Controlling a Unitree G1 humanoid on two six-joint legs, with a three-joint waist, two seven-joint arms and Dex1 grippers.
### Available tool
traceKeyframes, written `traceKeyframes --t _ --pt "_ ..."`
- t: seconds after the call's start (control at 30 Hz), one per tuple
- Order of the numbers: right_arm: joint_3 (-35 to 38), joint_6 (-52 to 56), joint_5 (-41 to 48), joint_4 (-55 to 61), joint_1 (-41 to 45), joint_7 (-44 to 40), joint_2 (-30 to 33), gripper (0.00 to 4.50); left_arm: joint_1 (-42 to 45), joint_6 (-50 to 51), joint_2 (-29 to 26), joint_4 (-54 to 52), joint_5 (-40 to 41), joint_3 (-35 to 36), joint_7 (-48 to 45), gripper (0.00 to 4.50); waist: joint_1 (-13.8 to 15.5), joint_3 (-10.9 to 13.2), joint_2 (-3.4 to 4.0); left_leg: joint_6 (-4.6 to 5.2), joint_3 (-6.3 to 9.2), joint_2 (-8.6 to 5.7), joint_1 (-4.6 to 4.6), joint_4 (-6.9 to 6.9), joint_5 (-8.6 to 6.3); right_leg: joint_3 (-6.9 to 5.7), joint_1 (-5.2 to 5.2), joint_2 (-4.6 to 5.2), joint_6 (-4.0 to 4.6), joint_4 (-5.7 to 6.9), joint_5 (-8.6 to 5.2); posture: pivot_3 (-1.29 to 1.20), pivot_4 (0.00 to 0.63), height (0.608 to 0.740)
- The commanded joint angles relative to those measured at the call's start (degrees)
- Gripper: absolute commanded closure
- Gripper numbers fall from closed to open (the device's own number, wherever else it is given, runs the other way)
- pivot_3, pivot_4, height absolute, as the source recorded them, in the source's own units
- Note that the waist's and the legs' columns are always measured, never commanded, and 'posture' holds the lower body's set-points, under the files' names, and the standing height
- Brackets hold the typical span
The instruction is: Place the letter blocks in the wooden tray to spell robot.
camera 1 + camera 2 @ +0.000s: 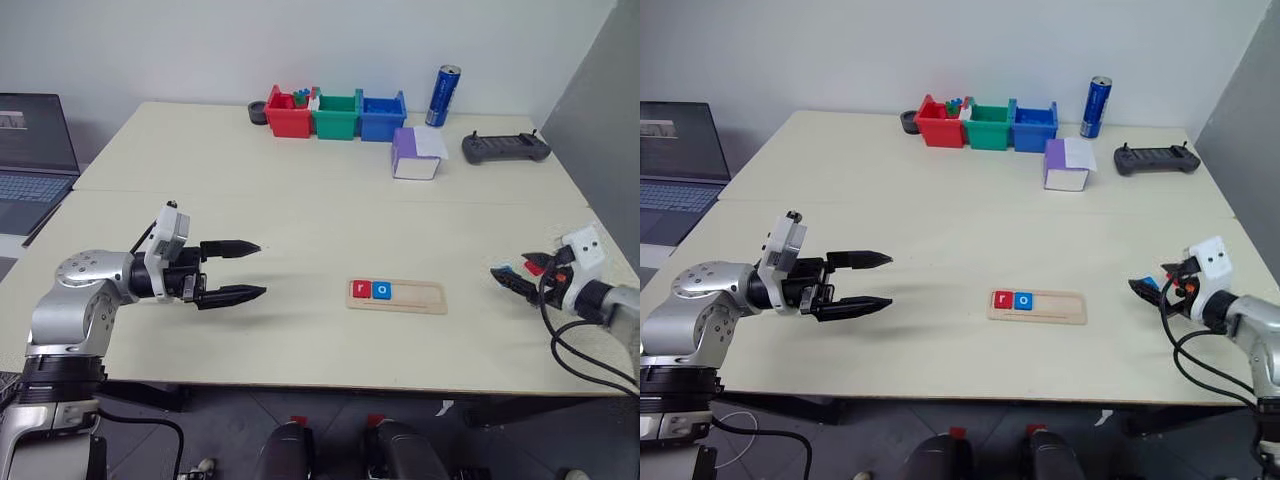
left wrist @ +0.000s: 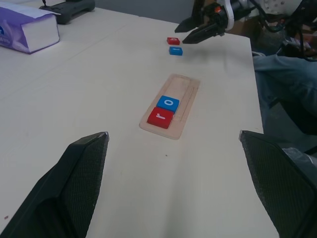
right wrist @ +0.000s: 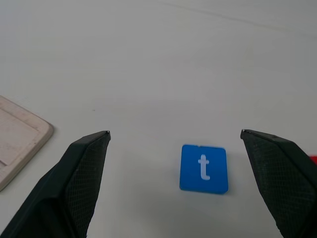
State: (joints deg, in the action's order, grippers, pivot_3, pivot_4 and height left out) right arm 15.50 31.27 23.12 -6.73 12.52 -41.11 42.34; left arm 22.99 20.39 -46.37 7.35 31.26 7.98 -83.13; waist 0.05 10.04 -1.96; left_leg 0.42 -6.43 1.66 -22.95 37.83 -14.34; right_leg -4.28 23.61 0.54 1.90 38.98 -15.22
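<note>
The wooden tray [image 1: 420, 297] lies on the table's near middle. A red "r" block [image 1: 361, 290] and a blue "o" block [image 1: 382, 290] sit side by side at its left end. My right gripper [image 3: 175, 133] is open, low over the table to the right of the tray, with a blue "t" block [image 3: 203, 168] lying flat between its fingers, untouched. A red block [image 2: 173, 40] lies just beside the blue one; its letter is too small to read. My left gripper [image 1: 260, 270] hovers open and empty to the left of the tray, pointing at it.
Red [image 1: 289, 115], green [image 1: 336, 116] and blue [image 1: 382, 116] bins stand at the table's far edge, with a blue can [image 1: 443, 96], a purple-and-white box [image 1: 417, 153] and a black controller [image 1: 505, 148] to their right. A laptop [image 1: 35, 150] sits far left.
</note>
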Motion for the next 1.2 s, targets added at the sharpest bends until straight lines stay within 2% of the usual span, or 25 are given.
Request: traceKeyframes --t 0.03,0.17,0.43,1.0,1.2 --pt "2.2 -2.1 -0.1 -2.1 2.1 1.8 -1.0 0.00 0.4 -0.8 -0.4 -0.8 0.2 0.3 -0.2 0.03 -0.1 0.0 0.00 0.00 -0.01 0.00 0.00 0.00 0.00 0.01 0.00 0.00 0.00 0.00 0.00 0.00 0.150 0.740" --pt "1.7 -4.5 -1.5 -6.2 3.1 3.5 -2.2 0.00 -0.2 -0.9 -0.5 -1.1 0.1 0.4 -0.1 0.03 -0.3 0.0 0.01 0.17 -0.04 0.01 0.04 0.03 -0.09 0.03 -0.01 0.00 -0.02 0.02 0.01 0.00 0.150 0.740" --pt "9.4 -9.4 0.0 -10.2 3.4 4.8 -1.4 0.00 -1.4 -0.4 -1.3 -2.3 0.6 1.1 -0.1 0.03 -0.2 0.0 0.03 0.11 -0.05 -0.01 0.03 0.02 -0.06 0.05 -0.01 0.00 -0.02 0.02 0.01 0.00 0.150 0.740" --pt "0.7 -23.9 -9.4 -46.2 20.4 -4.6 1.6 0.00 0.2 0.8 -2.2 -2.5 0.8 1.0 -0.1 0.03 -0.4 0.0 0.05 0.06 -0.11 -0.01 0.08 0.01 -0.03 0.10 -0.02 -0.02 -0.03 0.04 0.02 0.00 0.150 0.740" --pt "0.1 -24.9 -9.7 -49.1 20.7 -6.3 0.7 1.97 0.4 0.8 -2.7 -2.3 0.6 1.3 0.4 0.00 -0.4 0.0 0.05 0.00 -0.12 0.00 0.08 0.02 0.01 0.12 -0.02 -0.02 -0.03 0.04 0.02 0.00 0.150 0.740"
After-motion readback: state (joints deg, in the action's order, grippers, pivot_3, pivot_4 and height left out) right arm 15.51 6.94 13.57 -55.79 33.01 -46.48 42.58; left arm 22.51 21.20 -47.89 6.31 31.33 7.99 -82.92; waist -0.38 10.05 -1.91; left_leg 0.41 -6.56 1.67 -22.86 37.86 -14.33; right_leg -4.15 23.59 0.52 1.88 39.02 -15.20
